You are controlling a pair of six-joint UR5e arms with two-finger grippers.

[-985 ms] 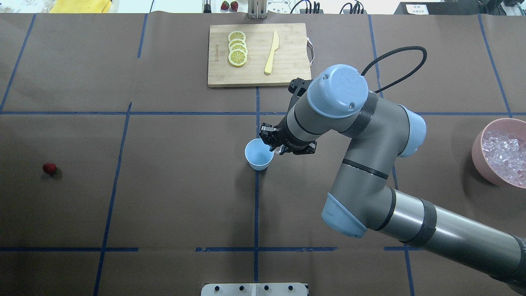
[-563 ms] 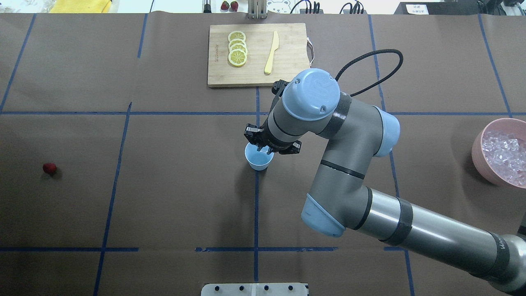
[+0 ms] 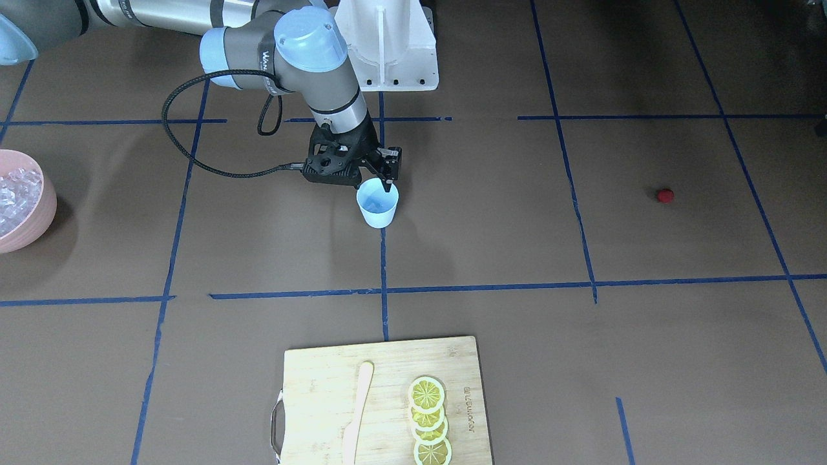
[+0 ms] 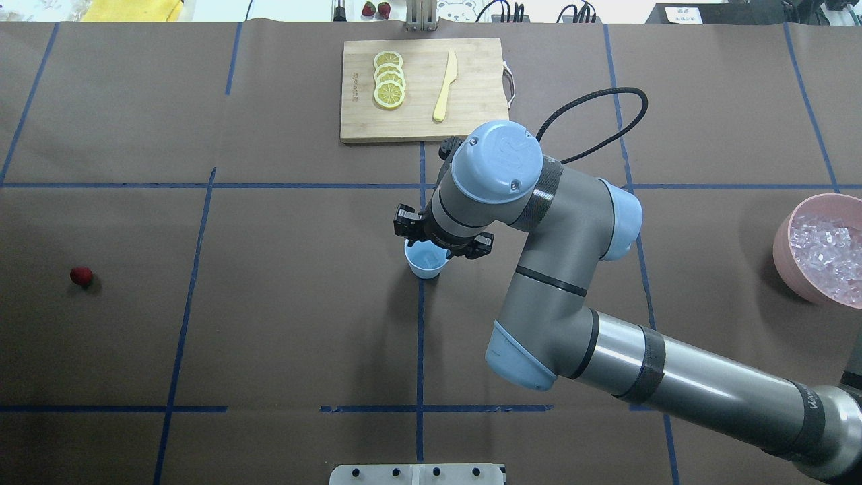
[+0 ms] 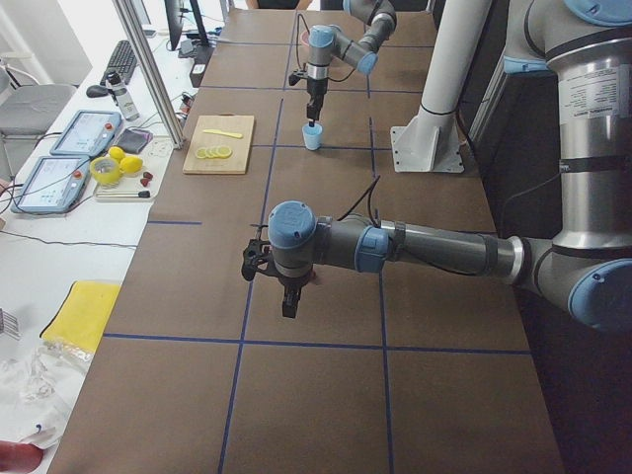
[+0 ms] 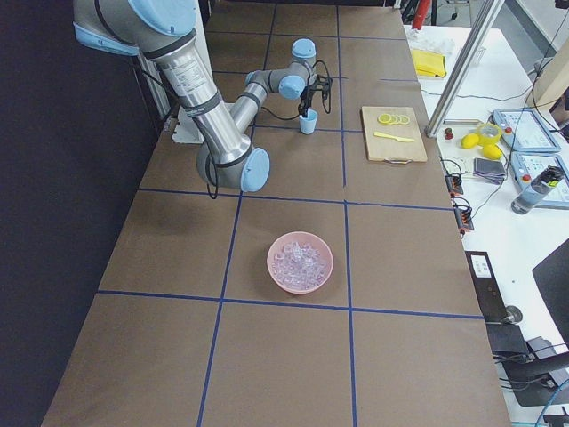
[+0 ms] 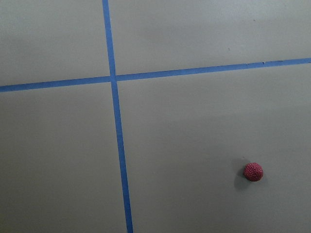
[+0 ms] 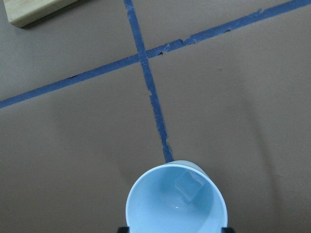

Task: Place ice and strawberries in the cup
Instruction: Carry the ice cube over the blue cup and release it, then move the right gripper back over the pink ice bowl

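The light-blue cup [image 4: 425, 266] stands at the table's middle on a blue tape line and also shows in the front view [image 3: 378, 210]. My right gripper [image 4: 431, 246] hangs just over its mouth [image 3: 381, 187], jaws apart and empty. In the right wrist view one clear ice cube [image 8: 188, 186] lies inside the cup [image 8: 146, 208]. The strawberry [image 4: 81, 275] lies alone far to the left and shows in the left wrist view [image 7: 253, 171]. My left gripper [image 5: 286, 304] shows only in the exterior left view, above the table; I cannot tell if it is open.
A pink bowl [image 4: 784, 249] full of ice cubes [image 4: 825, 252] sits at the right edge. A wooden cutting board [image 4: 471, 114] with lemon slices [image 4: 389, 87] and a yellow knife [image 4: 445, 86] lies at the far side behind the cup.
My right arm has swung left, bringing the gripper from beside the cup's right rim to over its mouth. The cup and the strawberry have not moved.
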